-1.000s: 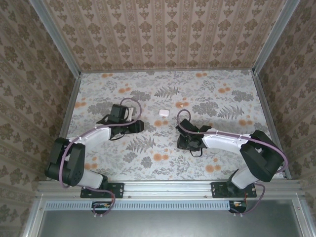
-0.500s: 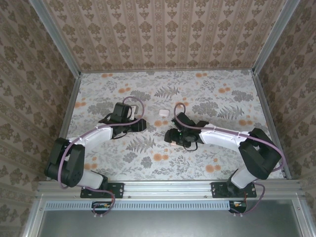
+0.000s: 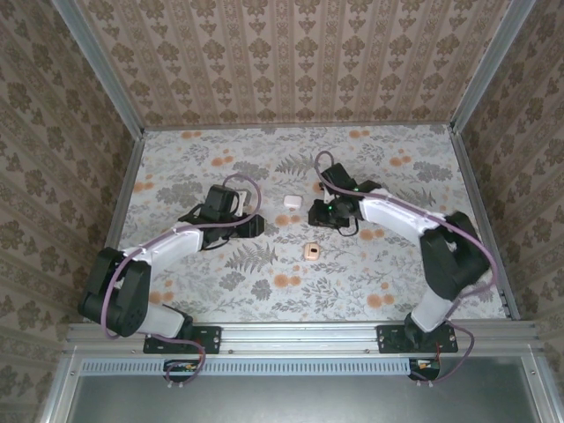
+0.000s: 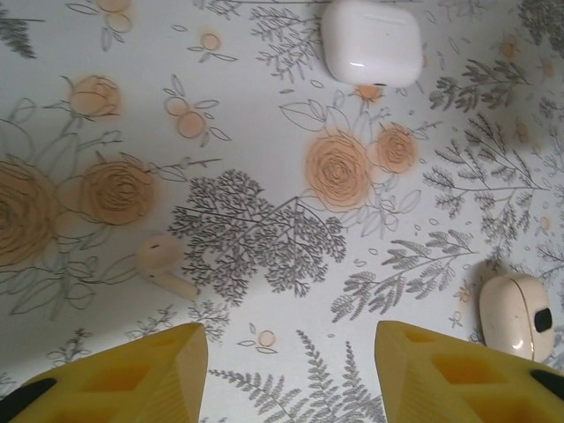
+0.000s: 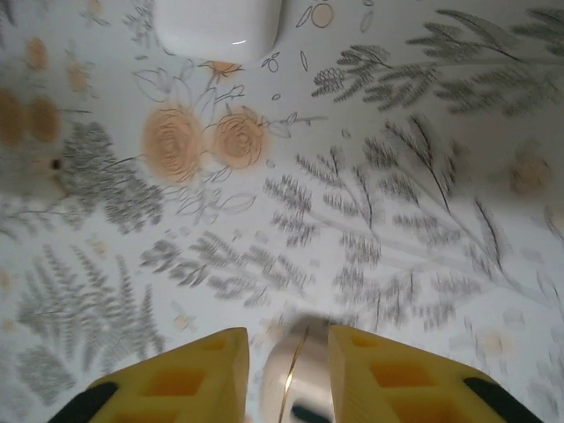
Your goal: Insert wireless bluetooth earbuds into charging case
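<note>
Right now the charging case point(image 3: 293, 201) lies on the flowered table point(image 3: 397, 273), between the tips of the two arms and touching neither. The left end effector point(image 4: 287, 348) hangs low with its jaws well apart and only bare table between them. One earbud point(image 4: 161, 263) lies just ahead of its left finger, well apart from the case. A beige rounded piece point(image 3: 310, 251) sits nearer the arm bases. The right end effector point(image 5: 289, 335) points at the case, its jaws part open with nothing between them.
</note>
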